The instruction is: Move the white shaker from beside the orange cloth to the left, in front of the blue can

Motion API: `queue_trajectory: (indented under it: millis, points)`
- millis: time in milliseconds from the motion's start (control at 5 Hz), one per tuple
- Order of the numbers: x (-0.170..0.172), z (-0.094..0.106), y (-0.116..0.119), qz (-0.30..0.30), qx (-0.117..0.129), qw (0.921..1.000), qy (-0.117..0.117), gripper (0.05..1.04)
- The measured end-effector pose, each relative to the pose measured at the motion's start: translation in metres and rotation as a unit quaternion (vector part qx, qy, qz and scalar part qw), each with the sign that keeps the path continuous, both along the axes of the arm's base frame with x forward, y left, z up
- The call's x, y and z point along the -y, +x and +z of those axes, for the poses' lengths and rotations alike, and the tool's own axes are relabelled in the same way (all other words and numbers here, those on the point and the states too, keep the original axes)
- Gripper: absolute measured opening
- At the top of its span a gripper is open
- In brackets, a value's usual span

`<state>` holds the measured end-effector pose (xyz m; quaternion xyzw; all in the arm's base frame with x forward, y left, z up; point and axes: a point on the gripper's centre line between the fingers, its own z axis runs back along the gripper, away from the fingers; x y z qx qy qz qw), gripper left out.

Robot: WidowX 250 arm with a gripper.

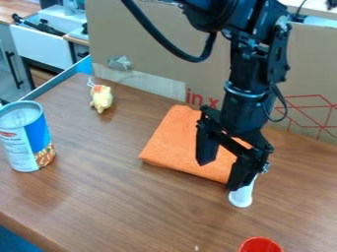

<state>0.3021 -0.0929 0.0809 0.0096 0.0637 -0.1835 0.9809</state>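
A cardboard sheet [154,44] stands behind the table [99,157], with red lettering partly hidden by the arm and a red line drawing at the right. A paler strip of tape [141,81] crosses its lower left part, with a crumpled grey scrap [119,62] at its upper end. The can [27,140] at the left edge of the view stands upright; its label is blue and white, with small print, a red mark and a picture of brownish food low down. Whether its top is open I cannot tell. At the bottom edge, a red cup [261,245] is cut off by the view; its contents cannot be made out

The gripper [220,174] hangs over the front right part of a folded orange cloth [172,142], its two fingers spread apart with nothing seen between them. The cloth lies flat near the middle of the table. Just beside the finger on the right, a white object [241,198] with a rounded end is partly hidden by it; contact is unclear. A small yellow toy [101,100] with an orange patch lies back left, well apart from the cloth
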Motion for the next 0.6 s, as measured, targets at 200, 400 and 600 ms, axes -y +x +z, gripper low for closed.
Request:
queue_trajectory:
  millis: [200, 400, 600]
  points:
    - [0.0022, -0.0085, 0.0096, 0.007, -0.014, 0.9998, 0.008, 1.0]
    - [0.0048, -0.0161, 0.0169, 0.004, -0.02, 0.9998, 0.008, 1.0]
    - [0.008, -0.0178, 0.0196, -0.01, -0.019, 0.9998, -0.003, 1.0]
